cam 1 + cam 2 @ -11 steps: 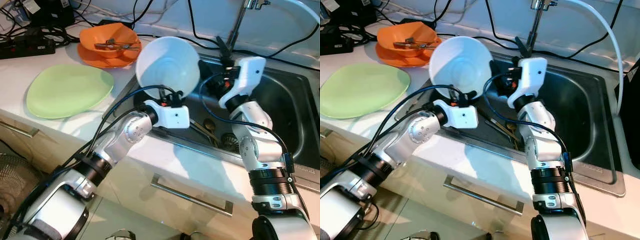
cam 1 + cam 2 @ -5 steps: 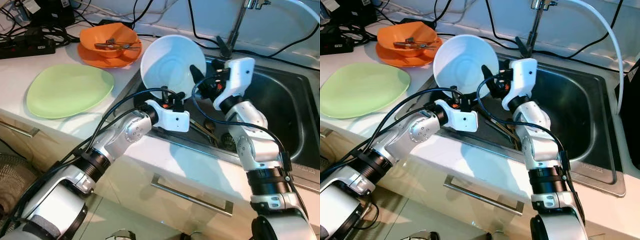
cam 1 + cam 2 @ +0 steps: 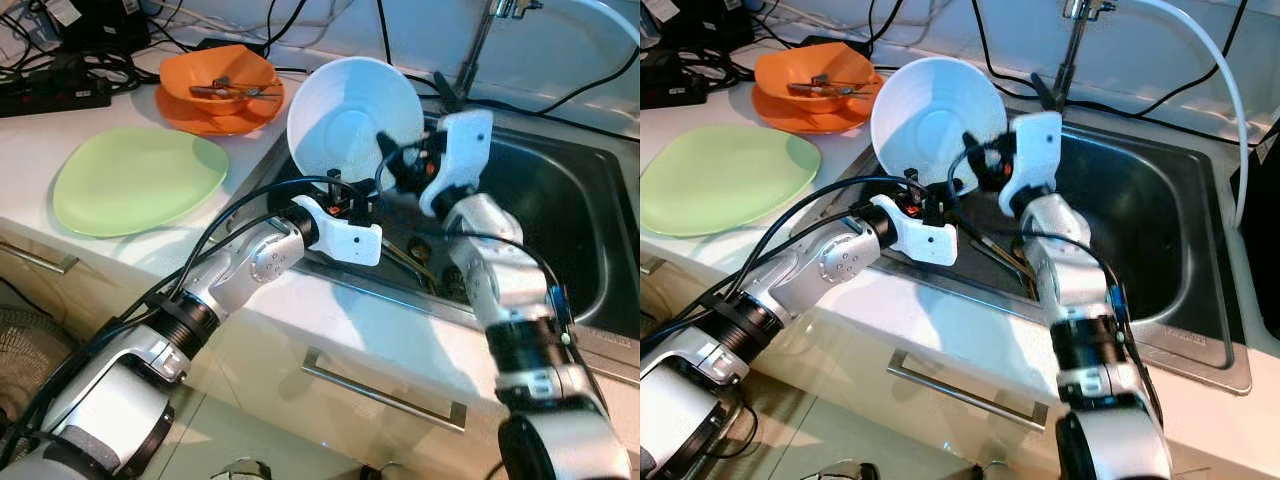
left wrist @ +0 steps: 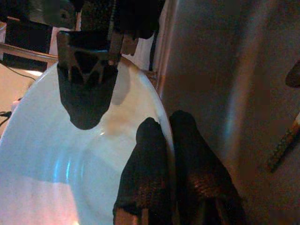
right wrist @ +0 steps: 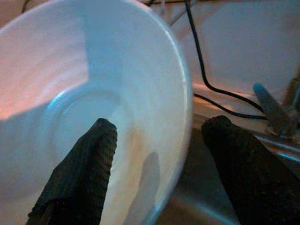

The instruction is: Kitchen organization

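A white bowl (image 3: 345, 115) hangs tilted over the left edge of the steel sink (image 3: 570, 190), its hollow facing me. My left gripper (image 4: 166, 136) is shut on the bowl's lower rim, one finger inside and one outside; it sits just under the bowl (image 3: 340, 187). My right gripper (image 5: 161, 124) is open and straddles the bowl's right rim: one finger (image 5: 89, 164) is inside the bowl (image 5: 70, 93), the other (image 5: 234, 159) outside. In the head views the right gripper (image 3: 393, 162) sits at the bowl's right side.
An orange bowl (image 3: 225, 75) with cutlery rests on an orange plate (image 3: 185, 115) at the back left. A green plate (image 3: 135, 180) lies on the white counter. Loose utensils (image 3: 415, 262) lie in the sink. A faucet (image 3: 478, 45) and cables stand behind.
My right gripper has moved left from the sink to the bowl, and its fingers now straddle the rim. The left gripper has held the bowl roughly in place.
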Tool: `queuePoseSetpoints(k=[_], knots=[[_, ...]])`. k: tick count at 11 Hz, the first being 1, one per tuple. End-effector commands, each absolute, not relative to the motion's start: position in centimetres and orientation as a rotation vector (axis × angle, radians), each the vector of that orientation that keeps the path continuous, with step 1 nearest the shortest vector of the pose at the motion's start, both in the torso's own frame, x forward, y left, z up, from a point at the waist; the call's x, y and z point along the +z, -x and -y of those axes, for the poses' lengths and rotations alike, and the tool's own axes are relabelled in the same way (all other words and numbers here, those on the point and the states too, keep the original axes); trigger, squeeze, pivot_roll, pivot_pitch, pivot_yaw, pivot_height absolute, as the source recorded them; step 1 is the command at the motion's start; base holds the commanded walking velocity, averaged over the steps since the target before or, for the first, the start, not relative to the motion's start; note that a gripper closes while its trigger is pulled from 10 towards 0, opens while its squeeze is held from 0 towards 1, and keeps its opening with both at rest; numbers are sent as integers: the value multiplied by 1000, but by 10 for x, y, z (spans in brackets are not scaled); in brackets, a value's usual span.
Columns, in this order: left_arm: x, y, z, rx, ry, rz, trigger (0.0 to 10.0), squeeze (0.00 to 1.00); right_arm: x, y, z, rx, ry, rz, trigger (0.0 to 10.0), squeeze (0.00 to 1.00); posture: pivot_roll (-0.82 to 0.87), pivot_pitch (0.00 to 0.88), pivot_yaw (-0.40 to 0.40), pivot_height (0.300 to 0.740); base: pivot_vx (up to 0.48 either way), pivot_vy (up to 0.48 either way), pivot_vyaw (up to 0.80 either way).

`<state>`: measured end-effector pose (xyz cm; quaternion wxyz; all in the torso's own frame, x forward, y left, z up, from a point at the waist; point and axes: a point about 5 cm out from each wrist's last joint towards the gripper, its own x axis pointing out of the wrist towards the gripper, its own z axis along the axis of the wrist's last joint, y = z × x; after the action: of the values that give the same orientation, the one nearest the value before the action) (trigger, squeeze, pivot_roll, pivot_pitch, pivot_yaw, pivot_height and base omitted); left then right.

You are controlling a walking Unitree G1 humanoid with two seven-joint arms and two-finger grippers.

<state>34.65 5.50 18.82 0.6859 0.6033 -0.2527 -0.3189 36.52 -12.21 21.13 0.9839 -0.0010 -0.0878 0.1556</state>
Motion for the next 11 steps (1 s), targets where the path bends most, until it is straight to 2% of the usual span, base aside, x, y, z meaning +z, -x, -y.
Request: queuePoseSetpoints(k=[1, 2, 3, 4, 11], knots=[[196, -348, -55, -691, -1361, 606, 10000, 0, 214, -369, 128, 276, -27, 165, 10000, 0, 34, 67, -41, 740, 0, 0, 0], [195, -348, -55, -692, -1364, 603, 10000, 0, 215, -371, 130, 261, -43, 163, 10000, 0, 32, 68, -43, 740, 0, 0, 0], [193, -348, -55, -696, -1365, 600, 10000, 0, 218, -374, 134, 235, -49, 161, 2471, 0, 33, 68, -43, 740, 0, 0, 0], [193, -349, -55, -697, -1366, 600, 10000, 0, 219, -375, 135, 233, -54, 163, 0, 0, 34, 69, -43, 740, 0, 0, 0], [194, -349, -55, -691, -1363, 604, 10000, 0, 218, -373, 127, 273, -75, 175, 0, 0, 37, 71, -43, 740, 0, 0, 0]])
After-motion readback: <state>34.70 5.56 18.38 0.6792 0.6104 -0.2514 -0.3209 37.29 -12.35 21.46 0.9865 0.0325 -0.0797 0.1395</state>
